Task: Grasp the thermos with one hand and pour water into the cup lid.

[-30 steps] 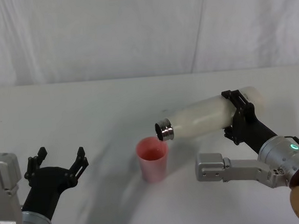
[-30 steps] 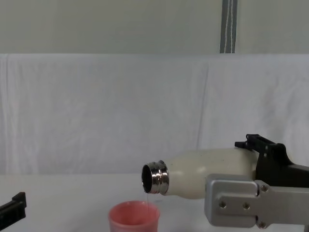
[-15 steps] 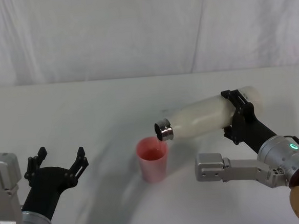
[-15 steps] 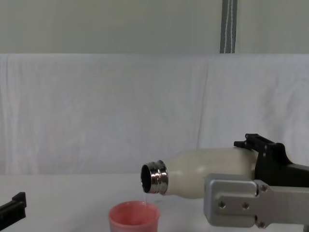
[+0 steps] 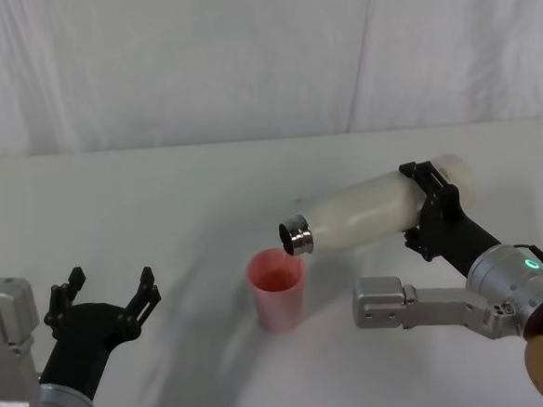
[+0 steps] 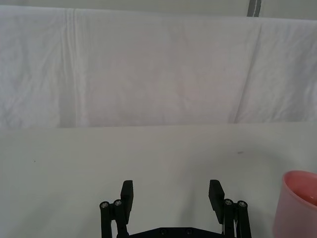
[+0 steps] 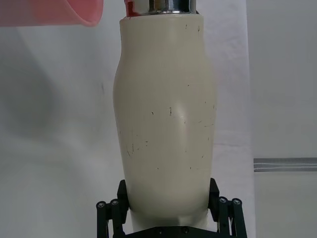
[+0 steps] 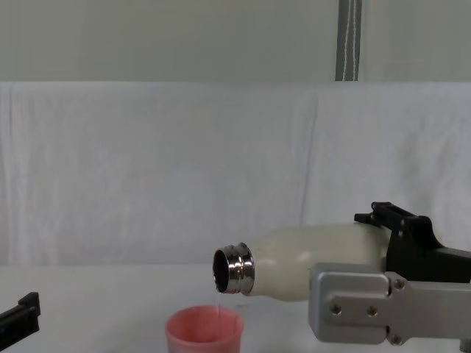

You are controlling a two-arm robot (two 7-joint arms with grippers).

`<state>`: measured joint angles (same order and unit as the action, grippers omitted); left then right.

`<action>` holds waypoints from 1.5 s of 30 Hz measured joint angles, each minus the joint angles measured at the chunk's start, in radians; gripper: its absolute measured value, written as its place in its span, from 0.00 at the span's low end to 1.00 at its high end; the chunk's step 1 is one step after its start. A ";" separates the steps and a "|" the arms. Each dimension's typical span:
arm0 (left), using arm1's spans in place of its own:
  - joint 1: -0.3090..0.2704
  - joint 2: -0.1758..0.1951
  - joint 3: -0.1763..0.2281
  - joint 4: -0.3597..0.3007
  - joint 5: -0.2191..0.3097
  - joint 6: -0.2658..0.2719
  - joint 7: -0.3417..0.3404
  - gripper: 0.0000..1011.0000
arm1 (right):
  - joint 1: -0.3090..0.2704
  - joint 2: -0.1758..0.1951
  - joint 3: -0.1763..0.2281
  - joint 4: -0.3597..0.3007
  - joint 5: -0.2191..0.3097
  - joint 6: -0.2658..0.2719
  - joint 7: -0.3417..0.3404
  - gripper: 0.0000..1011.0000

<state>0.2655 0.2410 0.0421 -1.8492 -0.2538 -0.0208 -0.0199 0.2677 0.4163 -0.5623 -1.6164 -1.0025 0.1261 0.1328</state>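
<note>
Above the small salmon-pink round cup lid [image 5: 277, 288], the right gripper [image 5: 428, 213] clamps the tall cream-white matte thermos [image 5: 370, 215] tilted and pouring (left gripper [image 5: 110, 287] idle, fingers spread), so I judge righting comes next.

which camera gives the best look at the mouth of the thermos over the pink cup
The chest view: the thermos lies tilted, steel mouth just above the cup lid. The head view shows the mouth from above; the right wrist view shows mostly the body, held by the right gripper.

Thermos [image 5: 365, 213] cream-white, matte, w/ shiny steel neck; small dark scuff marks on body in right wrist view. Cup lid [image 5: 278, 289] salmon pink, plain. Both grippers black: right [image 5: 429, 213], left [image 5: 106, 299]. Table [image 5: 160, 202] white; backdrop cloth [image 5: 243, 56] white, creased.
</note>
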 joint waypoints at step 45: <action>0.000 0.000 0.000 0.000 0.000 0.000 0.000 0.99 | -0.003 0.002 -0.003 -0.002 -0.001 0.003 0.003 0.94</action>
<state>0.2655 0.2409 0.0421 -1.8492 -0.2538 -0.0208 -0.0199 0.2642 0.4187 -0.5655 -1.6188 -1.0039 0.1293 0.1363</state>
